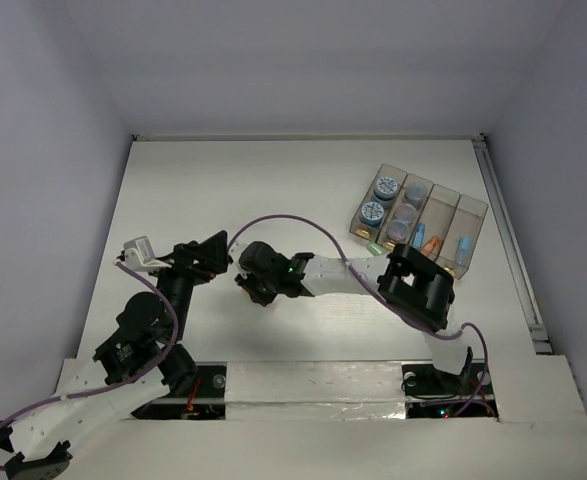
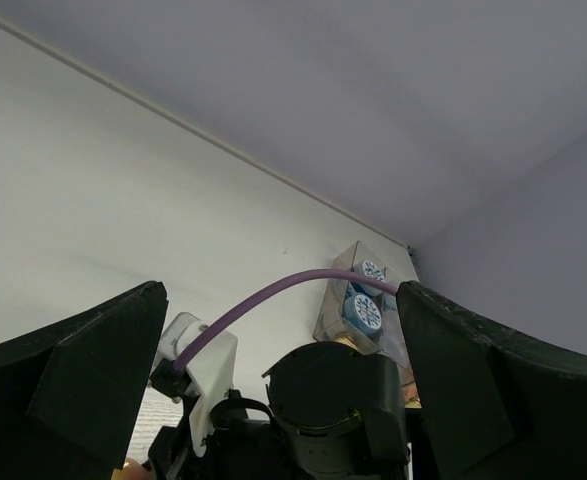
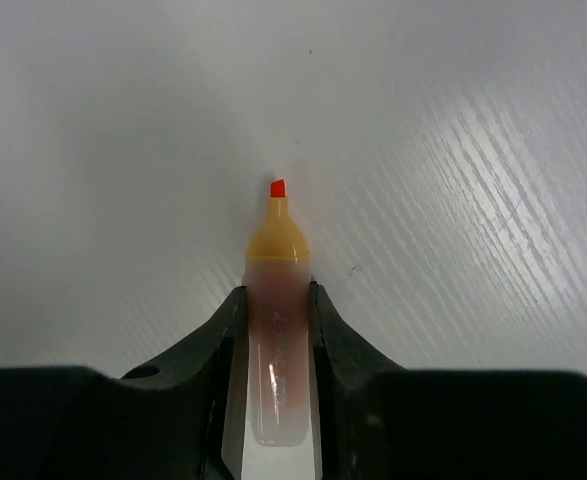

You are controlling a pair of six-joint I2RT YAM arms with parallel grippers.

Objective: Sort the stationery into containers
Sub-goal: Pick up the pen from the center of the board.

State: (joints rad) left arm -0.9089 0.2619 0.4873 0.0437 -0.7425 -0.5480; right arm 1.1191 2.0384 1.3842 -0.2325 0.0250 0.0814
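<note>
You face a white bench boxed in by pale grey walls. The organiser sits toward the bench's far right corner, with blue tubs in its left compartment and sticks in the right ones. Over the bench's middle, the right gripper is clenched on an orange highlighter with its tip bare. The left gripper is spread wide and empty, facing the right wrist, which partly blocks its view of the organiser. A purple cable arcs above.

Left end effector gapes wide — right end effector pinches an orange stick.
</note>
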